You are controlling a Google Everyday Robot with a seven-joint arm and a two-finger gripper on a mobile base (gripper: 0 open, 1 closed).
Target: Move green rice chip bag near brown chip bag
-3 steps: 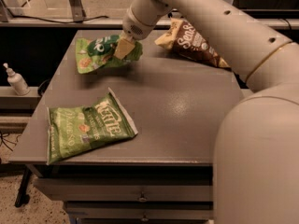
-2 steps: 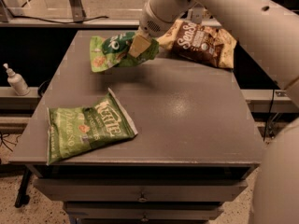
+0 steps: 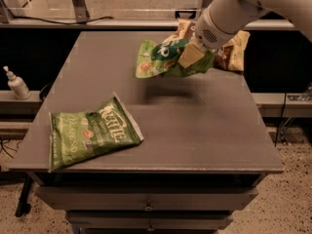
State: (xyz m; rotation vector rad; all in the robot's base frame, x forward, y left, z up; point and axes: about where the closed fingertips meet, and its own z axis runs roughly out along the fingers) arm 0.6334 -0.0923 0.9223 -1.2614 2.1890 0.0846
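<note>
Your end effector (image 3: 193, 56), in the upper right of the frame, is pinching the right end of the small, bright green, crinkly rice chip bag (image 3: 163, 58) with its tan fingers pressed onto the foil. The bag hangs clear of the grey table (image 3: 195, 130), and a soft shadow lies on the surface just below it. A second ago that bag was held over the upper-left part of the table top. Since then it has been carried steadily to the right and now sits just left of the dark brown chip bag with cream-yellow ends (image 3: 233, 51). Most of the brown bag is hidden behind the arm, with only its pale ends showing, so you cannot tell whether the two bags touch. The carry looks nearly done, and what remains for you is probably lowering the green bag and letting go beside the brown one. Take care not to drop it on top of the brown bag or nudge that bag toward the far edge. The larger, flat olive-green Kettle bag (image 3: 90, 133) at lower left has not moved.
</note>
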